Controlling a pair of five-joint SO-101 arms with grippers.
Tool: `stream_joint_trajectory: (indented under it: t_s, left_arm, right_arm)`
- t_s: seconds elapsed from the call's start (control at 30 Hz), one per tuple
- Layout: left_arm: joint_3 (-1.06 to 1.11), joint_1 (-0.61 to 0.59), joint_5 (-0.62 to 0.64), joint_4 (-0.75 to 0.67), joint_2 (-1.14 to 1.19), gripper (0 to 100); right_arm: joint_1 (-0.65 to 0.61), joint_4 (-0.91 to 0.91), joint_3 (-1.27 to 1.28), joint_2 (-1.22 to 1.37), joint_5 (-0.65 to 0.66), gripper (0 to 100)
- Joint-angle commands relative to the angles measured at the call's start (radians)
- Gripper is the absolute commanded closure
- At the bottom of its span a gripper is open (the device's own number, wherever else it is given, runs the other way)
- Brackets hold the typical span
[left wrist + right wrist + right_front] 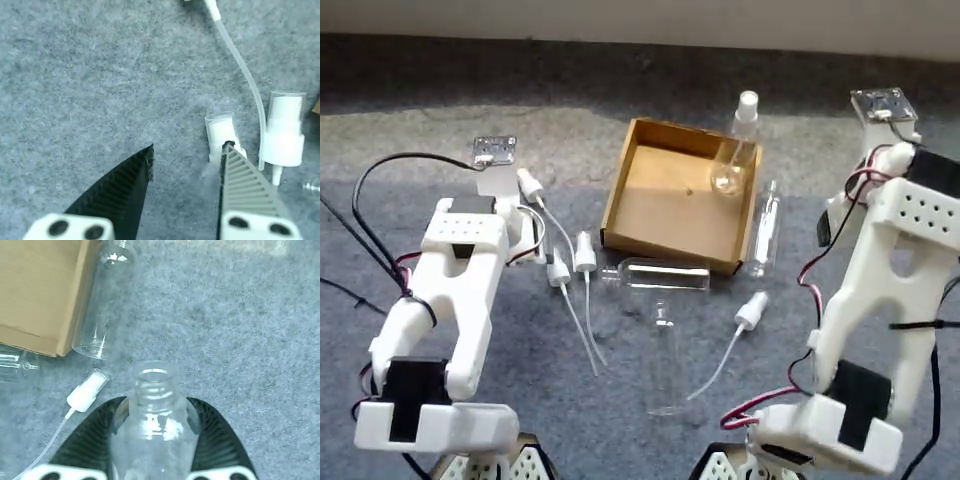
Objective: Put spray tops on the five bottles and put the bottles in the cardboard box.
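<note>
Clamping bottle [152, 430]: right end effector [155, 407]; left end effector [189, 146] spread wide.

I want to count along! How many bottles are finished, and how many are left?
One looks done: a clear bottle with a white spray top stands in the brown cardboard box. In hand: the right gripper holds an uncapped clear bottle; the open left gripper hangs by a loose white spray top. Left: four bottles need tops and boxing.

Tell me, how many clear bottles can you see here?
5. A capped bottle stands in the box; a side bottle lies beside its right wall; a front bottle lies before it; a near bottle lies closer to the arms; a held bottle sits in the right gripper.
</note>
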Motion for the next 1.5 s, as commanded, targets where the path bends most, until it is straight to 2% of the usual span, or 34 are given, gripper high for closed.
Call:
stream_joint_trajectory:
  t_s: [0.0,0.1,0.27,0.57,0.8,0.97,1.07,1.23,1.47]
  left_arm:
    - [-0.044,0.082,0.028,-0.029,0.002,80]
    - [-0.027,0.116,0.028,-0.087,0.008,80]
    - [-0.018,0.113,0.023,-0.109,0.056,80]
    - [-0.019,0.096,0.02,-0.109,0.142,80]
    - [-0.012,0.105,0.02,-0.112,0.143,92]
    - [-0.012,0.104,-0.032,-0.109,0.137,95]
    - [-0.03,0.096,-0.041,-0.109,0.13,95]
    - [-0.104,0.096,-0.041,-0.071,0.024,95]
    - [-0.205,0.127,-0.043,0.015,-0.348,95]
  right_arm:
    - [-0.01,-0.159,0.214,-0.188,0.005,99.5]
    - [-0.01,-0.26,0.366,-0.288,0.005,99.5]
    - [-0.01,-0.292,0.519,-0.397,0.005,99.5]
    - [-0.018,-0.292,0.542,-0.467,0.005,99.5]
    - [-0.183,-0.292,0.547,-0.495,-0.008,99.5]
    - [-0.272,-0.292,0.542,-0.516,-0.18,99.5]
    - [-0.334,-0.312,0.545,-0.53,-0.201,99.5]
    - [-0.392,-0.446,0.595,-0.624,-0.206,99.5]
    - [-0.466,-0.674,0.858,-0.835,-0.206,99.5]
